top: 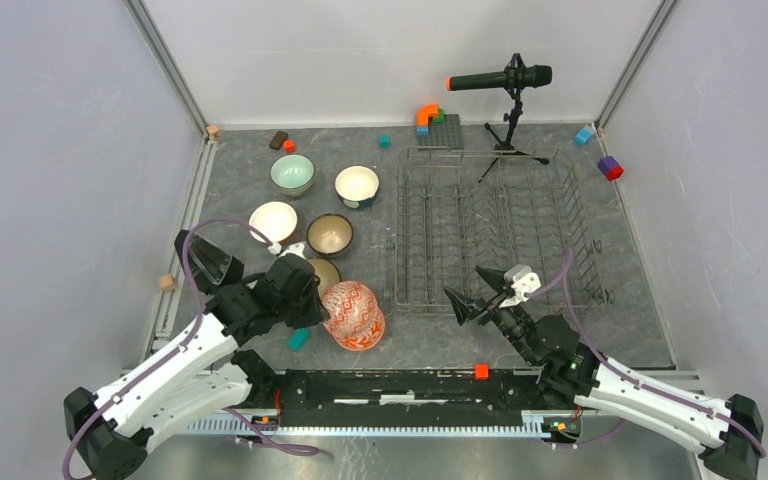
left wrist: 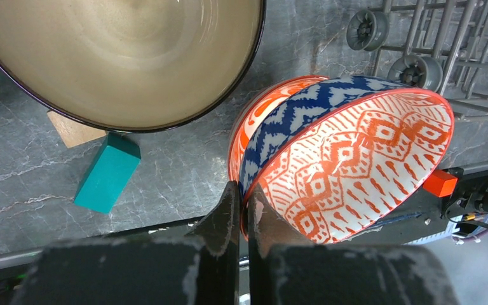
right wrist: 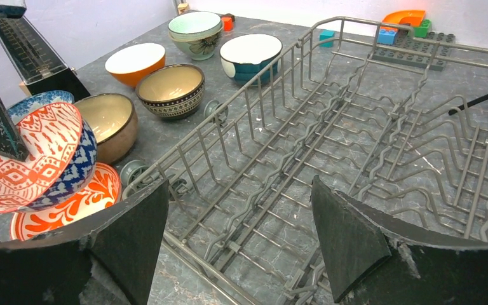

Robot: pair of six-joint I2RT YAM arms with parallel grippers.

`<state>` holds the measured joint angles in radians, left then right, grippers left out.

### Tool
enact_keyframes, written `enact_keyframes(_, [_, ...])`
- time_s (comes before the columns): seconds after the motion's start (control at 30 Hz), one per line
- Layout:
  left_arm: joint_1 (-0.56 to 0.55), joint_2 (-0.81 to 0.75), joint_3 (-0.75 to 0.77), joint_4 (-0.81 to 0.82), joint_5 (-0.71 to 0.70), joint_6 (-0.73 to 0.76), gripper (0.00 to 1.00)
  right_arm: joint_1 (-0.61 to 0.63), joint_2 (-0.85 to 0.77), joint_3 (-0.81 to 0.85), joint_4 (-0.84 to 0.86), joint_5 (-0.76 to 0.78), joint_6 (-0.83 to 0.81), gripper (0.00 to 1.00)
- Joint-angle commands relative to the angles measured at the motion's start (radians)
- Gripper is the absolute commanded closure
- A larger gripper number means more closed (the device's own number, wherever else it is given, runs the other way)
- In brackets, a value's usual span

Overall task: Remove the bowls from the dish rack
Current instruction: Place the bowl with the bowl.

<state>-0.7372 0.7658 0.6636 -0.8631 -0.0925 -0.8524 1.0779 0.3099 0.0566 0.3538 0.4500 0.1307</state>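
Observation:
My left gripper (left wrist: 243,190) is shut on the rim of a bowl (left wrist: 356,165) with a blue zigzag outside and a red-white pattern inside. It holds the bowl tilted over an orange floral bowl (right wrist: 70,206) on the table left of the dish rack (top: 490,230); I cannot tell whether they touch. In the top view the held bowl (top: 353,312) is by the rack's near left corner. No bowls show in the rack. My right gripper (right wrist: 240,181) is open and empty over the rack's near edge. The pale green (top: 292,173), teal (top: 357,185), orange (top: 273,221), dark striped (top: 330,234) and brown (top: 325,272) bowls stand on the table to the left.
A teal block (left wrist: 107,173) and a wooden block (left wrist: 70,130) lie near the brown bowl. A microphone on a tripod (top: 505,80) stands at the rack's far edge, beside a grey studded plate (top: 444,130). An orange block (top: 481,371) sits on the front rail.

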Motion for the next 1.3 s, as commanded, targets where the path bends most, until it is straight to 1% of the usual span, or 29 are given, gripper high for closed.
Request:
enact_keyframes(0.0, [-0.004, 0.01, 0.018, 0.022, 0.018, -0.075, 0.98, -0.001, 0.009, -0.009, 0.043, 0.01, 0.026, 0.13])
enact_keyframes(0.33, [-0.004, 0.086, 0.003, 0.033, 0.01, -0.077, 0.98, -0.002, 0.025, -0.003, 0.046, 0.018, 0.03, 0.13])
enact_keyframes(1.27, [-0.019, 0.147, -0.02, 0.092, 0.032, -0.09, 0.98, -0.001, 0.006, -0.021, 0.017, 0.037, 0.048, 0.14])
